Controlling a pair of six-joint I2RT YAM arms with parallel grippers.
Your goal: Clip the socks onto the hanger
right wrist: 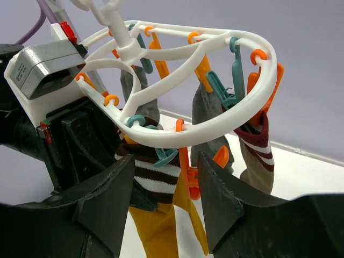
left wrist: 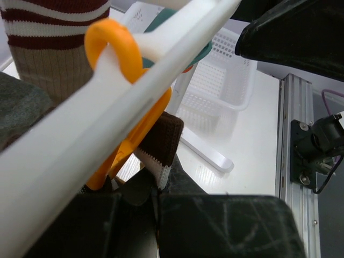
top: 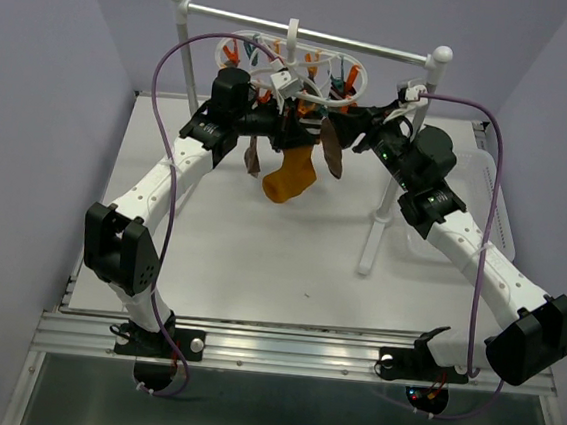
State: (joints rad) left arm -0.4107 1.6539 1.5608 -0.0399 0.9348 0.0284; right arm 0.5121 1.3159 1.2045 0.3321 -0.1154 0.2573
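Observation:
The white oval hanger hangs from the rack's crossbar, with orange and teal clips around its ring. A mustard sock with a brown-and-white striped cuff dangles under it. My left gripper is shut on that cuff, just below an orange clip on the hanger frame. Across from it, my right gripper stands open, its fingers on either side of the cuff and an orange clip. In the top view the two grippers, left and right, meet under the ring.
A grey sock and a maroon-striped beige sock are clipped to the ring; dark socks hang beside the mustard one. The white two-post rack stands on the table. A white basket sits at the right edge.

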